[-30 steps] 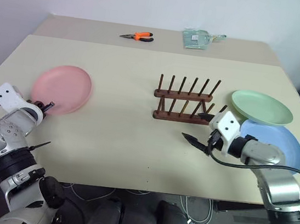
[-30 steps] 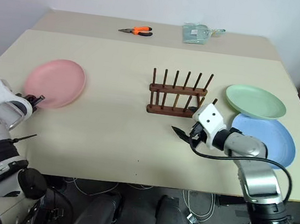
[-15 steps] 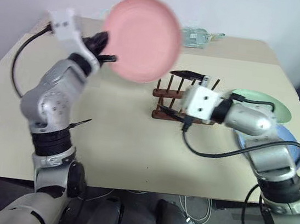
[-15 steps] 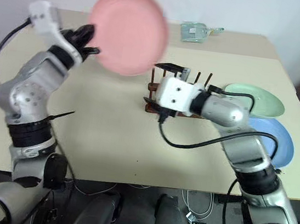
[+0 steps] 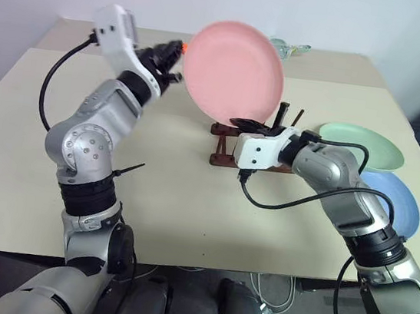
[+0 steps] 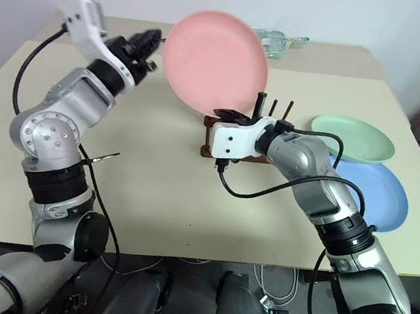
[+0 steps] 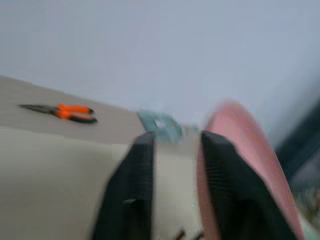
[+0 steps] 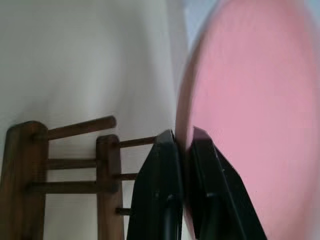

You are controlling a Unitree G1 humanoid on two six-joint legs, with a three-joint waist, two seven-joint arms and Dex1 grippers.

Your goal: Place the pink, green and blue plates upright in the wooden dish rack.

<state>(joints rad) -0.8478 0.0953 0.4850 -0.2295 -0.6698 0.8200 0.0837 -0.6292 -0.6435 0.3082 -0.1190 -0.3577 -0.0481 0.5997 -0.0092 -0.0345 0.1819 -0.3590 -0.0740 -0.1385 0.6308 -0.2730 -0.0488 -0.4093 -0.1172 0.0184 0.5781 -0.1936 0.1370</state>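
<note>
The round salmon-pink plastic plate [image 5: 234, 71] is held upright in the air above the dark brown wooden dish rack [image 6: 231, 140]. The right gripper [image 8: 182, 145] is clamped on the plate's lower rim, one of the fingers [image 8: 161, 170] on each face. The left gripper [image 7: 175, 165] is at the plate's far edge with its fingers apart, the rim beside one of them. The mint-green plate [image 5: 360, 144] and light-blue plate [image 5: 398, 201] lie flat on the beige desk [image 5: 159, 189], beyond the rack from the left fingers.

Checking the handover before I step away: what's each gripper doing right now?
Left gripper: jaws open, one of them beside the pink plate rim.
Right gripper: shut on the pink plate's lower edge, above the wooden dish rack.
</note>
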